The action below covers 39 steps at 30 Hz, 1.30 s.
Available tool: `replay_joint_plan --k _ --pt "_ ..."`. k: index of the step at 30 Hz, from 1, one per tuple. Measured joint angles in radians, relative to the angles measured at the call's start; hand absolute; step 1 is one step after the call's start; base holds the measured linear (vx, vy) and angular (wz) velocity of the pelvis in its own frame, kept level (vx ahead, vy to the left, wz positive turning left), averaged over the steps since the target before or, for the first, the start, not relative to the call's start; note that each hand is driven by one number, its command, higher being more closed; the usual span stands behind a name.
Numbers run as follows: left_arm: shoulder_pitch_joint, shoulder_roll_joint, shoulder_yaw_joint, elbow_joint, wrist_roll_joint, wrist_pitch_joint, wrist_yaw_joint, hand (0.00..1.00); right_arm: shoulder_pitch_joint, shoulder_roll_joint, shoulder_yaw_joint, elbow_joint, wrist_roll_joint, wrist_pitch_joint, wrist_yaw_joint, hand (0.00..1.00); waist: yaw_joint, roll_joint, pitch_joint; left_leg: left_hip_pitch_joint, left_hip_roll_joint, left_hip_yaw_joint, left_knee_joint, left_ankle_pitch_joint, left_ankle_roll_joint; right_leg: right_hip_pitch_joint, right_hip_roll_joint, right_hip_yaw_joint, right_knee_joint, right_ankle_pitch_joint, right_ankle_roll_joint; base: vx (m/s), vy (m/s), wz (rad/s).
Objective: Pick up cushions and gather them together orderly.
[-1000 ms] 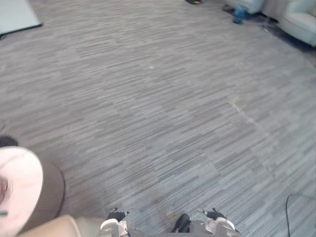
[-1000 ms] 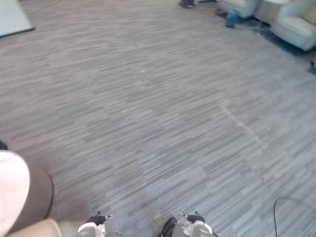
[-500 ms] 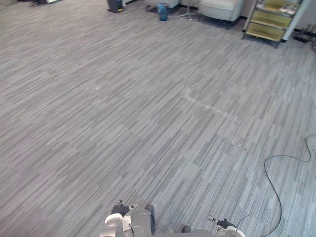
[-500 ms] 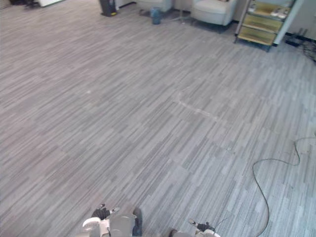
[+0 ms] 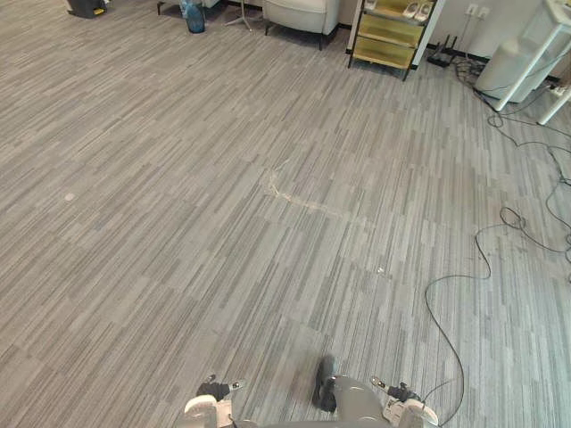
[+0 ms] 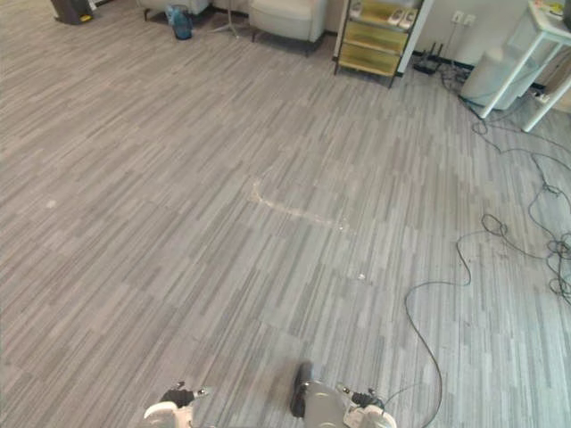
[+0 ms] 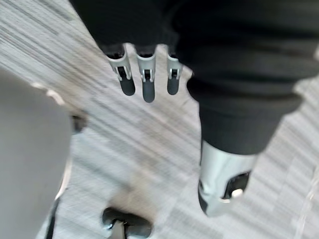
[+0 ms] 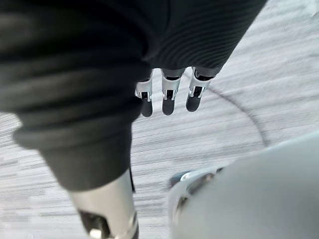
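Left robot hand [image 7: 143, 84]: hung released over grey carpet floor [image 5: 178, 223], fingers straight, clasped nothing. Blue container [image 5: 194, 18]: stood on floor, well left of shelf unit [image 5: 390, 28]. Pale armchair [image 5: 302, 12]: just left of shelf unit. Pale scuff mark [image 5: 303, 201]: lay on floor, well in front of shelf unit. White cylinder [image 5: 508, 67]: stood right of shelf unit. Right robot hand [image 8: 168, 97]: released, fingers straight, clasped nothing.

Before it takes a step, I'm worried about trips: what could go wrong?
Loose cables sprawl over the floor on the robot's right; a step that way could snag. The left hand and right hand hang open, holding nothing; the armchair and yellow shelf stand close together far off, possibly tight to manoeuvre.
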Motion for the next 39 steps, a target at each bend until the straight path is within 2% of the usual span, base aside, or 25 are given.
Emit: replay_joint_plan --k 1,2,3,5,8,10,12,13,14,15,17,18,20,22,24,25,26,27,29,31,33,35,36,37,39 --pt "0.003 -0.008 0.012 -0.011 -0.002 0.000 0.000 0.00 -0.001 0.000 0.001 -0.004 0.000 0.000 0.002 0.00 0.000 0.008 0.001 -0.044 0.011 -0.015 0.097 0.014 -0.022 0.011 0.007 -0.001 -0.002 -0.012 -0.005 0.49 -0.310 -0.10" --pt "0.006 -0.031 0.048 -0.034 -0.001 0.000 -0.001 0.00 0.001 0.003 0.007 -0.011 0.003 0.002 0.003 0.00 0.004 0.031 0.011 -0.185 0.055 -0.054 0.378 0.108 -0.080 0.053 0.042 0.003 -0.023 -0.042 -0.021 0.62 -0.294 -0.21" --pt "0.003 -0.046 0.071 -0.056 -0.003 -0.002 -0.003 0.00 0.001 -0.004 0.021 -0.017 0.002 0.004 -0.004 0.00 0.015 0.050 0.027 -0.280 0.086 -0.060 0.601 0.133 -0.090 0.124 0.074 0.012 -0.045 -0.066 -0.050 0.62 -0.252 -0.25" --pt "0.003 -0.037 0.065 -0.076 -0.002 -0.004 -0.012 0.00 0.001 0.002 0.043 -0.017 0.003 0.005 -0.010 0.00 0.023 0.030 0.043 -0.344 0.090 -0.021 0.700 0.101 -0.074 0.225 0.080 0.029 -0.073 -0.094 -0.059 0.46 -0.133 -0.40" --pt "0.007 -0.026 0.055 -0.109 -0.003 -0.020 -0.016 0.00 -0.005 0.022 0.066 -0.020 0.009 0.003 -0.012 0.00 0.033 -0.005 0.043 -0.442 0.079 0.098 0.583 0.043 -0.032 0.355 0.077 0.068 -0.175 -0.108 -0.054 0.45 -0.115 -0.44" --pt "0.005 -0.028 0.055 -0.129 -0.003 -0.024 -0.016 0.00 -0.016 0.029 0.065 -0.022 0.010 0.004 -0.016 0.00 0.050 -0.008 0.043 -0.488 0.033 0.149 0.302 0.034 -0.023 0.422 0.070 0.103 -0.232 -0.115 -0.033 0.58 0.000 -0.47" --pt "0.004 -0.032 0.053 -0.129 -0.002 -0.024 -0.015 0.00 -0.015 0.035 0.054 -0.021 0.008 0.005 -0.016 0.00 0.062 -0.006 0.041 -0.498 -0.031 0.123 -0.006 0.096 -0.027 0.475 0.064 0.120 -0.284 -0.132 -0.005 0.53 0.097 -0.35" --pt "0.002 -0.035 0.053 -0.130 -0.003 -0.025 -0.014 0.00 -0.011 0.033 0.053 -0.019 0.008 0.006 -0.016 0.00 0.075 -0.006 0.039 -0.499 -0.051 0.102 -0.096 0.201 -0.017 0.505 0.061 0.133 -0.304 -0.150 0.020 0.56 0.177 -0.44" --pt "0.002 -0.033 0.053 -0.130 -0.003 -0.024 -0.013 0.00 -0.010 0.041 0.056 -0.019 0.008 0.006 -0.017 0.00 0.080 -0.014 0.024 -0.485 -0.074 0.096 -0.097 0.274 0.027 0.532 0.044 0.151 -0.306 -0.168 0.047 0.59 0.190 -0.39" --pt "-0.001 -0.021 0.050 -0.129 -0.001 -0.022 -0.013 0.00 -0.008 0.051 0.061 -0.020 0.008 0.007 -0.017 0.00 0.079 -0.037 0.014 -0.478 -0.096 0.103 -0.097 0.251 0.053 0.532 0.020 0.154 -0.289 -0.173 0.055 0.52 0.160 -0.18" --pt "-0.003 -0.009 0.035 -0.123 -0.001 -0.018 -0.012 0.00 0.006 0.063 0.066 -0.021 0.001 0.006 -0.013 0.00 0.073 -0.065 -0.007 -0.433 -0.115 0.133 -0.097 0.202 0.072 0.458 -0.020 0.175 -0.086 -0.179 0.071 0.61 0.198 -0.16" --pt "-0.006 0.003 0.017 -0.108 -0.002 -0.018 -0.012 0.00 0.009 0.068 0.067 -0.021 -0.001 0.006 -0.012 0.00 0.073 -0.072 -0.004 -0.365 -0.126 0.145 -0.103 0.166 0.080 0.374 -0.044 0.186 0.177 -0.157 0.144 0.68 0.235 -0.29" --pt "-0.014 0.008 0.009 -0.088 -0.002 -0.008 -0.012 0.00 0.010 0.070 0.068 -0.027 -0.001 0.007 -0.006 0.00 0.068 -0.071 0.003 -0.268 -0.133 0.150 -0.109 0.117 0.077 0.248 -0.076 0.197 0.502 -0.092 0.230 0.52 0.162 -0.18" --pt "-0.016 0.003 0.005 -0.076 -0.002 0.001 -0.012 0.00 0.017 0.066 0.078 -0.053 -0.002 0.004 -0.006 0.00 0.055 -0.057 0.005 -0.167 -0.133 0.155 -0.144 0.103 0.074 0.161 -0.111 0.145 0.640 -0.112 0.198 0.50 0.120 0.03" --pt "-0.028 0.002 -0.019 -0.059 -0.003 0.001 -0.010 0.00 0.003 0.067 0.066 -0.058 -0.010 0.004 -0.003 0.00 0.047 -0.051 0.005 -0.037 -0.114 0.153 -0.254 0.098 0.067 0.073 -0.125 0.021 0.498 -0.158 0.124 0.46 0.029 0.11" --pt "-0.028 0.002 -0.020 -0.058 -0.003 0.001 -0.010 0.00 0.003 0.067 0.064 -0.058 -0.010 0.004 -0.002 0.00 0.045 -0.050 0.005 -0.025 -0.109 0.152 -0.262 0.094 0.061 0.062 -0.122 0.007 0.453 -0.161 0.119 0.48 -0.059 0.12" --pt "-0.028 0.003 -0.022 -0.047 -0.003 0.001 -0.010 0.00 -0.001 0.065 0.050 -0.050 -0.009 0.000 0.002 0.00 0.040 -0.054 0.006 0.006 -0.103 0.142 -0.283 0.084 0.062 0.020 -0.098 -0.002 0.232 -0.129 0.101 0.31 -0.092 0.13" --pt "-0.028 0.003 -0.021 -0.045 -0.003 0.001 -0.010 0.00 -0.002 0.063 0.044 -0.050 -0.010 0.000 0.002 0.00 0.036 -0.055 0.006 0.005 -0.103 0.137 -0.285 0.077 0.058 0.014 -0.092 0.002 0.167 -0.108 0.097 0.45 -0.163 0.38" --pt "-0.032 0.007 -0.017 -0.035 -0.002 0.000 -0.011 0.00 -0.011 0.053 0.016 -0.029 -0.008 0.002 0.001 0.00 0.015 -0.059 0.014 0.044 -0.110 0.094 -0.287 0.018 0.028 0.017 -0.079 0.042 -0.110 0.029 0.097 0.44 -0.214 0.56" --pt "-0.018 0.004 0.006 -0.033 -0.001 0.000 -0.009 0.00 0.004 0.040 -0.001 -0.018 -0.003 0.005 0.000 0.00 0.012 -0.053 0.019 0.098 -0.106 0.062 -0.283 -0.037 0.007 0.028 -0.076 0.057 -0.122 0.118 0.067 0.46 -0.251 0.42" --pt "-0.002 -0.023 0.012 -0.018 -0.001 0.001 -0.012 0.00 0.006 0.007 -0.003 -0.015 -0.002 0.001 0.002 0.00 0.010 0.007 0.002 0.130 -0.063 0.009 -0.264 -0.069 0.035 0.008 -0.044 0.036 0.015 0.041 0.042 0.46 -0.245 0.20" --pt "0.004 -0.043 0.024 -0.022 0.000 0.001 -0.018 0.00 0.005 -0.001 -0.015 -0.010 0.001 0.001 0.004 0.00 0.009 0.033 -0.005 -0.008 -0.011 -0.081 0.059 -0.059 0.017 0.044 -0.028 -0.015 0.052 -0.047 0.030 0.53 -0.339 0.37" --pt "0.000 -0.042 0.026 -0.029 -0.001 0.001 -0.019 0.00 0.007 0.000 -0.017 -0.015 -0.001 0.001 0.003 0.00 0.005 0.044 -0.008 -0.068 0.003 -0.100 0.190 -0.033 -0.025 0.067 -0.020 -0.026 0.045 -0.062 0.025 0.58 -0.413 0.55" --pt "0.003 -0.044 0.032 -0.043 -0.001 0.002 -0.020 0.00 0.011 0.000 -0.004 -0.017 0.000 0.004 0.003 0.00 0.011 0.043 0.006 -0.173 0.040 -0.115 0.421 0.078 -0.073 0.127 0.003 -0.038 0.026 -0.086 0.001 0.49 -0.274 0.26" --pt "0.006 -0.041 0.029 -0.069 -0.003 -0.002 -0.022 0.00 0.009 -0.002 0.019 -0.015 0.002 0.004 -0.001 0.00 0.025 0.046 0.014 -0.270 0.077 -0.087 0.625 0.060 -0.055 0.238 0.039 -0.039 -0.026 -0.117 -0.025 0.51 -0.207 -0.02"
